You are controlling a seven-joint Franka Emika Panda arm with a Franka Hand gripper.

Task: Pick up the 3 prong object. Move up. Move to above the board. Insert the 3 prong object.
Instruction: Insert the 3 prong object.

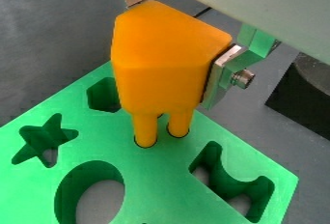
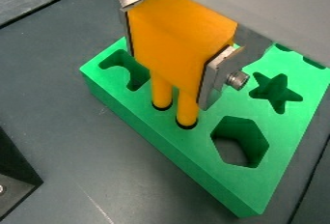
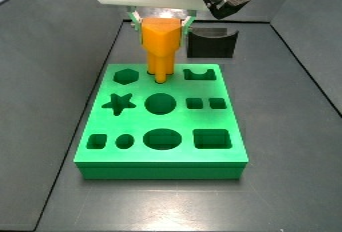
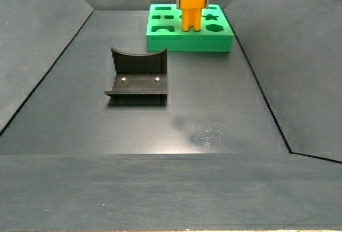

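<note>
3 prong object [image 1: 165, 69] in end effector [image 1: 175, 35], legs in board [image 1: 180, 184] holes

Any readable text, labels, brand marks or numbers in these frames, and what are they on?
None: no readable text in any view.
The 3 prong object, clamped in the tool over the board, is plain orange.
The board is plain green.
The black notched block carries no marking.

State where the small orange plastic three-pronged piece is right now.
The orange three-pronged piece is held in the gripper, legs entering small holes in the green board, near its far edge in a side view.
</note>
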